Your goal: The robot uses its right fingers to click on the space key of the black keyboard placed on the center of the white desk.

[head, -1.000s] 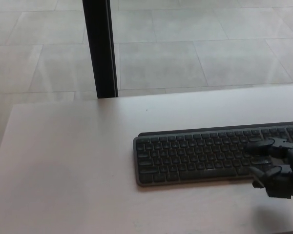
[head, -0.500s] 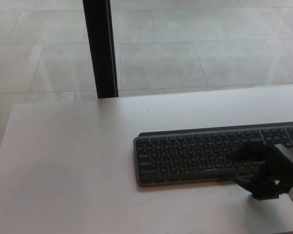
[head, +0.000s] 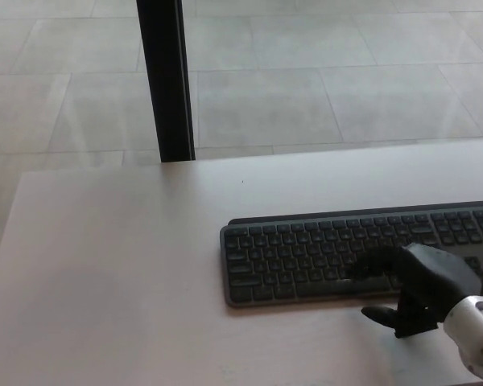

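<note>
Nearest the camera, the right hand (head: 419, 291) came in from the lower right, holding nothing, its fingers (head: 370, 264) stretched apart from the thumb and resting over the bottom key row of the black keyboard (head: 306, 257) (whether they actually pressed the space key I could not tell). The keyboard lay flat on the white desk (head: 113, 265), toward its right side. Beyond the desk stood a black post (head: 165, 80) on the tiled floor (head: 322, 72).

Black keyboard (head: 338, 256) with dark grey keys at lower right of the frame, pale white desk (head: 121, 273) with a faint pinkish tint, black right hand (head: 423, 285) with silver-white wrist, black post (head: 166, 79) upper left, light grey tiled floor (head: 322, 72)
</note>
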### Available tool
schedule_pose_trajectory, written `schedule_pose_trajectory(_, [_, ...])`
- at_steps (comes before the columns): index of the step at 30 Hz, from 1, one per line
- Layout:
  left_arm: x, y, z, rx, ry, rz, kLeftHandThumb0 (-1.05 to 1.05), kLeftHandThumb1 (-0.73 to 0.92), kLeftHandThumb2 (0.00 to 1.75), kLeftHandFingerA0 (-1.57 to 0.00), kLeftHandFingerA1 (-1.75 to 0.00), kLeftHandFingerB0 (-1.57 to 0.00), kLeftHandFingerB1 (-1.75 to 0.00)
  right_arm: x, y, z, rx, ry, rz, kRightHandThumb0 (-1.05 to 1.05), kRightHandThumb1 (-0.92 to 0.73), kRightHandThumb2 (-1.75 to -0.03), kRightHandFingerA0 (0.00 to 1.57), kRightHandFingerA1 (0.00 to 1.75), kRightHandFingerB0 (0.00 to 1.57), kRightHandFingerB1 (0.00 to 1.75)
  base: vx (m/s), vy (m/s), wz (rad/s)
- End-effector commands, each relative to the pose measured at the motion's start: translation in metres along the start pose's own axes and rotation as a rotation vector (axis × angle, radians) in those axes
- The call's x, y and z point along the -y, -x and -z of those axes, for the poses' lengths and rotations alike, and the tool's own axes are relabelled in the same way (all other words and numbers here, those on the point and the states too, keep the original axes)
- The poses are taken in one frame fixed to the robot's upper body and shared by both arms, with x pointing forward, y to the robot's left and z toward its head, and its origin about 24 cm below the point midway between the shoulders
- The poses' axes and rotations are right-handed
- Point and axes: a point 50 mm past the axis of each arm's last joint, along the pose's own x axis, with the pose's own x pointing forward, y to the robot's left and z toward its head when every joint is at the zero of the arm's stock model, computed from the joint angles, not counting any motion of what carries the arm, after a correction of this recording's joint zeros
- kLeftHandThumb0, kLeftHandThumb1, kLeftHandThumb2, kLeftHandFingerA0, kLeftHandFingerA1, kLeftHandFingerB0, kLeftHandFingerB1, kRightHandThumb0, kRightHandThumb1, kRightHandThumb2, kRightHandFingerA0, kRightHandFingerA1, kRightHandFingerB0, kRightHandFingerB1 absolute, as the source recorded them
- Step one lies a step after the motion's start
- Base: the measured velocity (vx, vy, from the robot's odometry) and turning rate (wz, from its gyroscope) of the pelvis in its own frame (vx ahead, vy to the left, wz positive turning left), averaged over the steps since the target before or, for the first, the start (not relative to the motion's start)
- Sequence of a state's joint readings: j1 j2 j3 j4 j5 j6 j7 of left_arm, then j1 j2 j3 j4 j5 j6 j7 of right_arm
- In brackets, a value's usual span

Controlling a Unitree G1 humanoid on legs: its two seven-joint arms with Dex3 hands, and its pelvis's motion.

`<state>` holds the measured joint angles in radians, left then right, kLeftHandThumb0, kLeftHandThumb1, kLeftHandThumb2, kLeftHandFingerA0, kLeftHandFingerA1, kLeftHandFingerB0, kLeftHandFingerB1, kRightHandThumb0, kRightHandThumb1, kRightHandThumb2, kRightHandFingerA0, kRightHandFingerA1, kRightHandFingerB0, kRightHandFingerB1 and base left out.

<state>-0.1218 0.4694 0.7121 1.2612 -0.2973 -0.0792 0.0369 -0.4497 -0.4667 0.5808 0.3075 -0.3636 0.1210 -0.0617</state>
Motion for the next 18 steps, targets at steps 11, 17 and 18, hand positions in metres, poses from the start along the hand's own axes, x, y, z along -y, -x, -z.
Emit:
schedule_pose_trajectory(11, [-0.005,-0.001,-0.005,0.021,-0.005,-0.019,-0.47,0.6,0.57,-0.82,-0.81,-0.71,-0.62,-0.003,-0.01,-0.008,0.101,0.578,-0.012,-0.46,-0.6,-0.62,0.87,1.49,0.66,0.49,0.0,0.0,0.0])
schedule_pose_trajectory(17, [-0.005,0.0,-0.005,0.027,0.012,-0.02,-0.46,0.59,0.58,-0.78,-0.79,-0.72,-0.64,-0.003,-0.013,-0.012,0.096,0.634,-0.016,-0.5,-0.6,-0.62,0.88,1.5,0.66,0.47,0.0,0.0,0.0])
schedule_pose_trajectory(18, [-0.005,0.0,-0.005,0.028,0.006,-0.019,-0.47,0.59,0.58,-0.78,-0.79,-0.7,-0.63,-0.003,-0.014,-0.012,0.093,0.639,-0.021,-0.49,-0.6,-0.62,0.86,1.49,0.66,0.46,0.0,0.0,0.0])
